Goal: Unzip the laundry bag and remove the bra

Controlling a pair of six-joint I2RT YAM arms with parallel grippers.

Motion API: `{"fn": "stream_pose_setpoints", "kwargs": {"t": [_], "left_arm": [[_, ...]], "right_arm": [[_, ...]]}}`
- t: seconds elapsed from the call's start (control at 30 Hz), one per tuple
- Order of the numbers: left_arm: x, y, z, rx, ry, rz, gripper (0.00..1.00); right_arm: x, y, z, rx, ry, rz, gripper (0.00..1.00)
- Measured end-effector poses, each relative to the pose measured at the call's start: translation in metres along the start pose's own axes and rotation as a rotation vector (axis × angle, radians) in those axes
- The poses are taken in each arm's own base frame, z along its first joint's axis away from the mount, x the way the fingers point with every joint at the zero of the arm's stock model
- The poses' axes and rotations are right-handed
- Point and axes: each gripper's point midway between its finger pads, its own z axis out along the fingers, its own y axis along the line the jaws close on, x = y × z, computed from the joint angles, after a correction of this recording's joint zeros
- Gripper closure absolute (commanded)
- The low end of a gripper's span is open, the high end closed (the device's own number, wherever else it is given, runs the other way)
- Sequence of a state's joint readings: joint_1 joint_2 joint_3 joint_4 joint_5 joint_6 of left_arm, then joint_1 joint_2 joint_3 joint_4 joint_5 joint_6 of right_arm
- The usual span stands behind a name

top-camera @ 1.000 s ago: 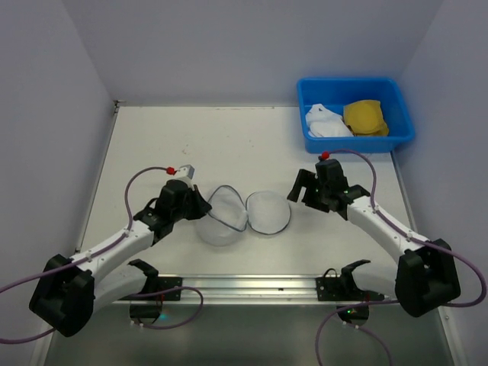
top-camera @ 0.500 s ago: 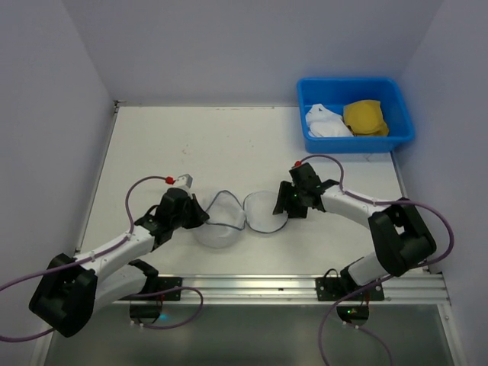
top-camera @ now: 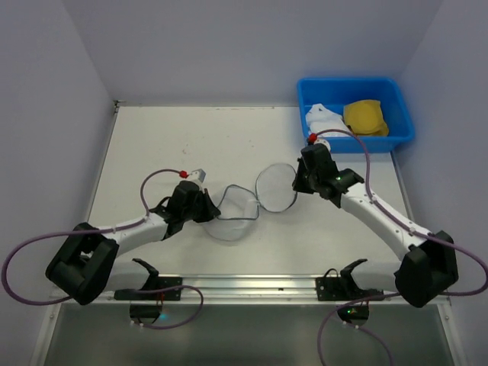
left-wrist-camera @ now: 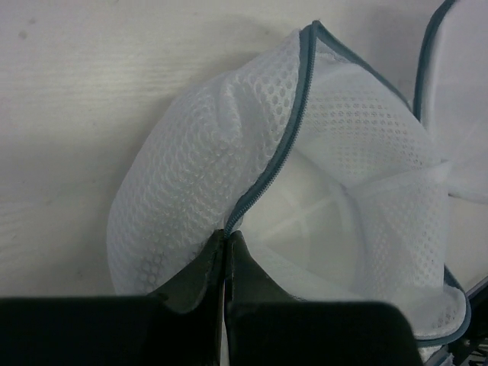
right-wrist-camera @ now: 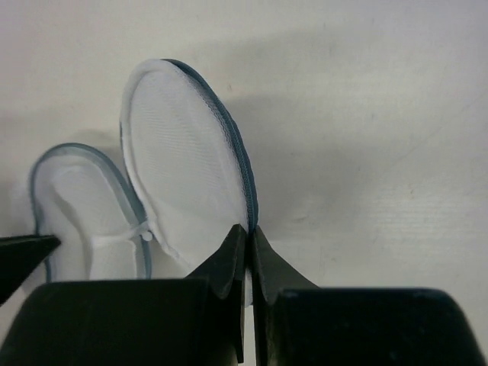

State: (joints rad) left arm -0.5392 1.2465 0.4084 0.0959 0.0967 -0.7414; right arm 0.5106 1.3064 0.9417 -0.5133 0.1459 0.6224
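**Fig.** Top view: both arms at the laundry bag (top-camera: 229,223) on the table (top-camera: 168,137). The bag lies unzipped in two round mesh halves joined at one side, btwn the two grippers.

**(a)** L gripper (top-camera: 209,212): fingers pressed together w/ no gap, pinching the dark zipper rim (left-wrist-camera: 284,145) of the bowl half (left-wrist-camera: 191,183). In the L wrist cam the rim runs straight into the closed fingertips (left-wrist-camera: 206,267). The mesh wall bulges ahead of the tool and to its left. The cavity opens ahead-right, w/ white seams showing inside.

**(b)** R gripper (top-camera: 296,183): likewise closed tight, clamped on the rim of the lid half (top-camera: 276,187). In the R wrist cam the lid half stands on edge, tilted, rising directly ahead of the fingertips (right-wrist-camera: 225,267). The bowl half lies lower, ahead-left of the tool, and meets the lid half at the hinge side.

**(c)** The bra (top-camera: 364,116): mustard-yellow, inside the blue bin (top-camera: 354,82) at the table's far R corner. It sits beyond and to the right of the R gripper, well apart from the bag and farther still from the L gripper. A white cloth (top-camera: 323,122) lies in the same bin, just beside the bra, on the side nearer the R gripper.
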Motion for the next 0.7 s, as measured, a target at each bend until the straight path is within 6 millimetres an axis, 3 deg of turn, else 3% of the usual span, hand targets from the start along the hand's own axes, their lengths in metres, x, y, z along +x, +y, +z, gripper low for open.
{"fn": "stream_pose_setpoints", "kwargs": {"t": [0.13, 0.2, 0.3, 0.43, 0.7], "left_arm": [[-0.014, -0.029, 0.018, 0.064, -0.008, 0.016, 1.00], [-0.014, -0.042, 0.027, 0.093, 0.001, 0.019, 1.00], [-0.007, -0.053, 0.040, 0.117, 0.027, 0.020, 1.00], [0.002, -0.056, 0.050, 0.128, 0.049, -0.004, 1.00], [0.010, -0.052, 0.056, 0.155, 0.024, -0.067, 1.00]], "right_arm": [[-0.045, 0.021, -0.040, -0.092, -0.159, -0.062, 1.00], [-0.053, 0.035, -0.052, -0.141, -0.186, -0.109, 1.00], [-0.050, 0.063, -0.055, -0.189, -0.171, -0.211, 1.00], [-0.026, 0.105, -0.036, -0.227, -0.095, -0.355, 1.00], [0.058, 0.160, 0.013, -0.286, 0.118, -0.564, 1.00]]}}
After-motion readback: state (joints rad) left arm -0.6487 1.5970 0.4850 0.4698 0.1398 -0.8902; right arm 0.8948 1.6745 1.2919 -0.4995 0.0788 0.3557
